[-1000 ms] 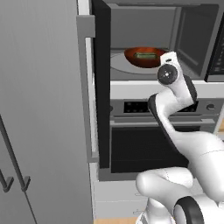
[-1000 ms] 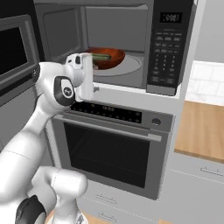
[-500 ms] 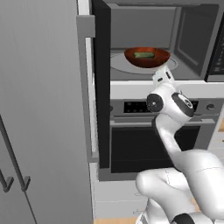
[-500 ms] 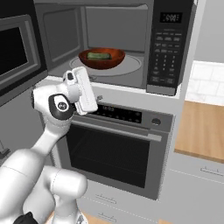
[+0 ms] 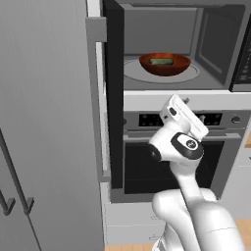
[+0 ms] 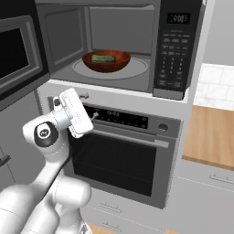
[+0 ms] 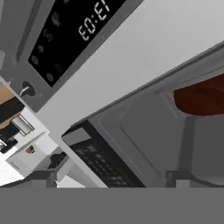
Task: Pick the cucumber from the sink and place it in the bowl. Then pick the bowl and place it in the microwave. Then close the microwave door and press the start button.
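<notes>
The reddish-brown bowl rests on the pale turntable inside the open microwave. In the bowl lies the green cucumber. To the left, the black microwave door stands swung wide. My gripper is open and empty. It hangs below the microwave's sill, in front of the oven's control panel. The hand view looks up at the bowl's underside. The sink is out of view.
Below the microwave is an oven with a bar handle. The microwave's button panel is right of the cavity. A tall grey cabinet fills the left side, and a wooden counter lies to the right.
My hand has drawn back from the microwave's mouth and dropped to the oven's control panel. The bowl with the cucumber stays on the turntable. The door has not moved.
</notes>
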{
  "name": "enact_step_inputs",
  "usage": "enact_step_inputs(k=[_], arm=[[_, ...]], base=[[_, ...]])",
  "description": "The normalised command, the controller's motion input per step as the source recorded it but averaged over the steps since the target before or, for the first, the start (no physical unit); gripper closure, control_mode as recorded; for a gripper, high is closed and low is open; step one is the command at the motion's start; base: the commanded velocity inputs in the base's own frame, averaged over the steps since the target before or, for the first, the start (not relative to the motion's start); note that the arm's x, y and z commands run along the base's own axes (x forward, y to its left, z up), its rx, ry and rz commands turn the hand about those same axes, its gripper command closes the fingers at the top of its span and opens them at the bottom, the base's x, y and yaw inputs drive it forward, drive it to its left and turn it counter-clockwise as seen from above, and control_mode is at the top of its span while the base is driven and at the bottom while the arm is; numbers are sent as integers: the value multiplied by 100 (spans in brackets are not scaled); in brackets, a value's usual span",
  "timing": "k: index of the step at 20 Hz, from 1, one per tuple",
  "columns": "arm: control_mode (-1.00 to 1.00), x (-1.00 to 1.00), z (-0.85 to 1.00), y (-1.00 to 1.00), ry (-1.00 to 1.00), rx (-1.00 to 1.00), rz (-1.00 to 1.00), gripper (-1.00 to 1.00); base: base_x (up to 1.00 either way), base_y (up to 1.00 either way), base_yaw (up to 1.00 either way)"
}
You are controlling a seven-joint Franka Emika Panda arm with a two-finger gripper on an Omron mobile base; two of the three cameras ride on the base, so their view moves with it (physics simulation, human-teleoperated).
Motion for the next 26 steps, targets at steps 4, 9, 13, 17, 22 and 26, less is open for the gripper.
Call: enact_step_inputs(k=[4, 9, 13, 17, 22, 26], arm=[[-100, -32, -4, 84, -2, -16, -11, -100], [-100, -8, -12, 90, 0, -11, -8, -100], [-100, -20, -14, 79, -5, -10, -10, -100], [-100, -36, 8, 58, -16, -19, -15, -100], [-100, -18, 2, 65, -6, -15, -14, -100], [-100, -5, -4, 83, -2, -8, -9, -100]], base=[[0, 0, 0], [0, 0, 0], [0, 0, 0], [0, 0, 0], [0, 0, 0], [0, 0, 0]])
